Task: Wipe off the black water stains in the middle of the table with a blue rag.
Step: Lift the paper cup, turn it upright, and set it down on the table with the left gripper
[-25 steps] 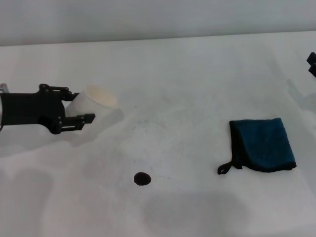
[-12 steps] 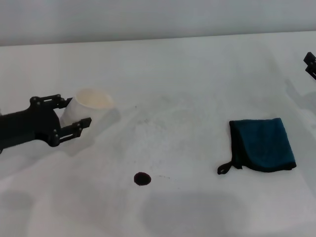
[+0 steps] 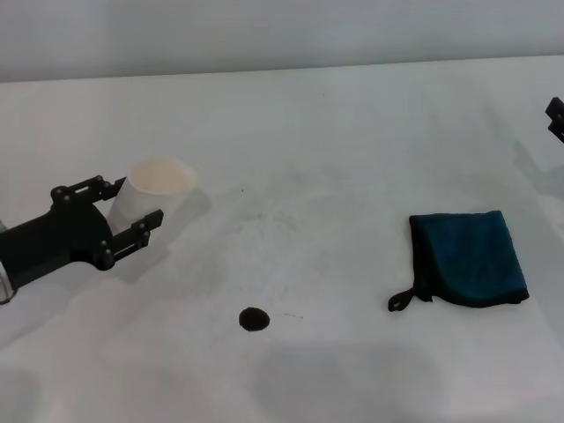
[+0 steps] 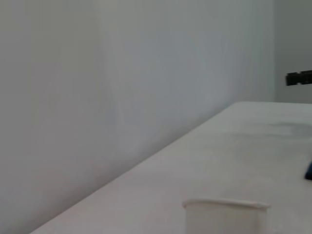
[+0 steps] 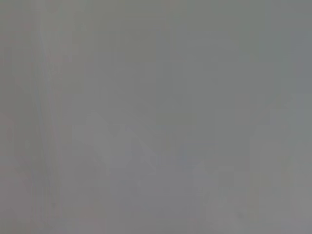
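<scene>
The black water stain [image 3: 254,319] is a small round blot on the white table [image 3: 352,132], front of centre, with faint specks to its right. The blue rag [image 3: 471,257] lies flat at the right, its black loop pointing toward the stain; a sliver of it shows in the left wrist view [image 4: 309,171]. My left gripper [image 3: 137,201] is at the left, its fingers on either side of a tilted white paper cup [image 3: 154,189], whose rim shows in the left wrist view [image 4: 225,204]. Only a tip of my right gripper [image 3: 556,118] shows at the right edge, well behind the rag.
A grey wall [image 3: 282,35] runs behind the table's far edge. The right gripper also shows far off in the left wrist view [image 4: 298,78]. The right wrist view shows only blank grey.
The cup is less tilted than before. My left arm has drawn back to the left and toward the front with the cup. The stain and the rag have not moved.
</scene>
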Motion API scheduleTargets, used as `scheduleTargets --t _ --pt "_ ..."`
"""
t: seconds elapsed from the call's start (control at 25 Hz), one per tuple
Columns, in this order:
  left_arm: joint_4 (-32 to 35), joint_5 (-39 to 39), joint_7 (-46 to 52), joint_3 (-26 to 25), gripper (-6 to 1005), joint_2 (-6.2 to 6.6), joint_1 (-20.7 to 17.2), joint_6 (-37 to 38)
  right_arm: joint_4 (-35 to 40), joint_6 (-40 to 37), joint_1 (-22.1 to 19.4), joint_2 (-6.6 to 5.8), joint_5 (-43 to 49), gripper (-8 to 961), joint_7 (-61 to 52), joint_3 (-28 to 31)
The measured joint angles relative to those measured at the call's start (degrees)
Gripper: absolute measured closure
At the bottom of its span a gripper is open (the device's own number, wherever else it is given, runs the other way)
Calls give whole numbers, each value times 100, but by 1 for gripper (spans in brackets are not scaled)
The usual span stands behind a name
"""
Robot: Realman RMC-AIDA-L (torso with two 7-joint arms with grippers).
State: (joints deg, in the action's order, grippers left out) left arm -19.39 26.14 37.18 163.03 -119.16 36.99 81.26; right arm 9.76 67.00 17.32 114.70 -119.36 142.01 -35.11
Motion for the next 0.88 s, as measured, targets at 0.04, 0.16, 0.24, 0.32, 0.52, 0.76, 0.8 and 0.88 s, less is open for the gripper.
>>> scheduleTargets --t 0.04,0.16,0.24,0.32,0.52,0.76,0.8,0.88 --pt "75 47 -57 0 408 -1 -28 -63 2 -23 2 0 0 135 2 1" --pt "308 148 -173 0 408 -2 -99 -277 48 -80 15 0 0 136 3 6" --pt "308 148 -173 0 408 -2 -99 -277 59 -91 18 0 -1 136 3 12" --pt "536 157 -265 0 408 -2 -144 -474 67 -92 21 0 -14 136 2 13" --pt "851 191 -491 1 408 -2 -223 -795 88 -101 21 0 -34 137 -1 13" --pt "1163 496 -873 1 407 -2 -435 -1047 131 -101 1 0 -28 139 -32 14" --pt "1193 522 -917 0 407 -2 -461 -1073 131 -101 -1 0 -20 139 -35 14" --pt "1230 565 -969 -1 407 -2 -509 -1099 132 -101 -3 0 -10 139 -40 13"
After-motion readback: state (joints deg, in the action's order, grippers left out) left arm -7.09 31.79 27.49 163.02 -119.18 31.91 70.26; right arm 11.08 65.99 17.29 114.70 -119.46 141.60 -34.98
